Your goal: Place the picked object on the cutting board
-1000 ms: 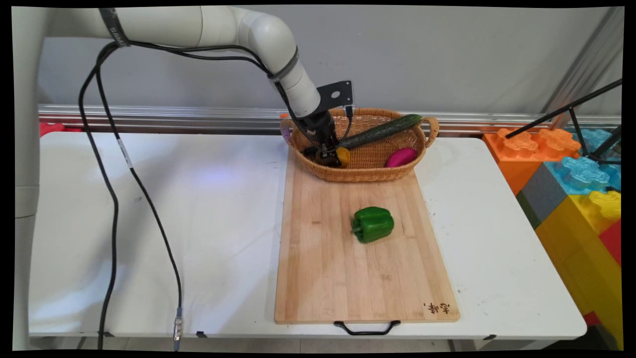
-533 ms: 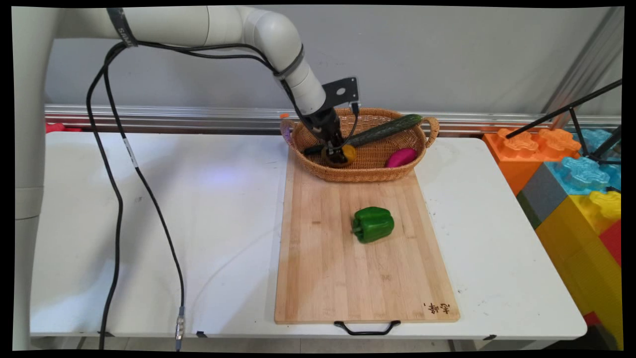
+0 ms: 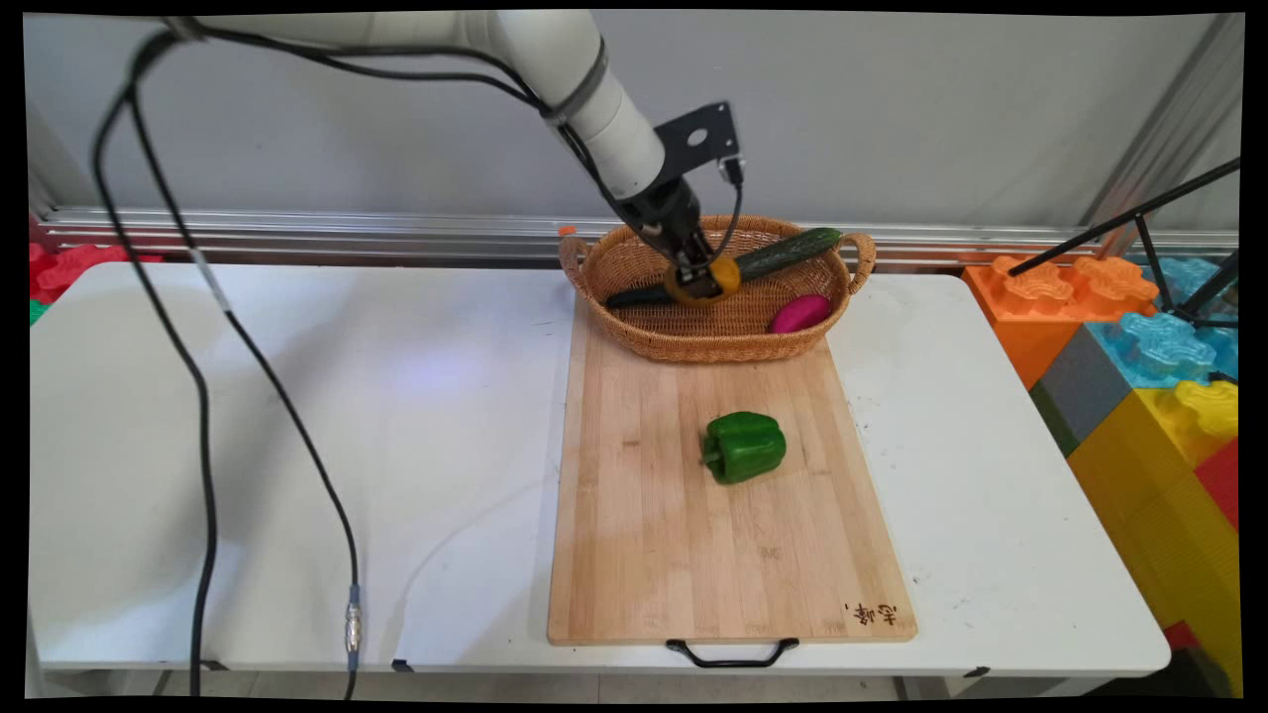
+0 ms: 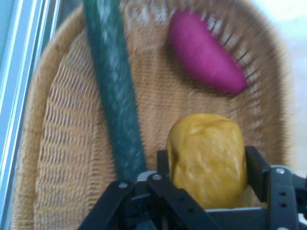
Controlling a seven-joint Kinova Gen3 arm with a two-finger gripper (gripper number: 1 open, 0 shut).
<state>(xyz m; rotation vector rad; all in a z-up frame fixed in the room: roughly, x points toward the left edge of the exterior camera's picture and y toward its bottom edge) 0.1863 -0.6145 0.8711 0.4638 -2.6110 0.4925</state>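
My gripper (image 3: 701, 281) is shut on a yellow-orange pepper (image 3: 721, 275) and holds it just above the inside of the wicker basket (image 3: 614, 319). In the hand view the yellow pepper (image 4: 207, 158) sits between the two fingers (image 4: 256, 167), over the basket's woven floor (image 4: 62, 158). A long dark green cucumber (image 3: 783, 253) lies slanted across the basket beneath the hand, seen as a cucumber (image 4: 115, 96) to the left of the pepper. A magenta sweet potato (image 3: 798, 313) rests at the basket's right side.
A wooden cutting board (image 3: 634, 555) lies in front of the basket, with a green bell pepper (image 3: 744, 447) near its middle. Big coloured toy blocks (image 3: 1149, 356) stand off the table's right end. Black cables (image 3: 198, 396) hang at the left.
The gripper has risen from the basket's floor, up and to the right, carrying the yellow pepper with it. The cucumber's left end is now uncovered.
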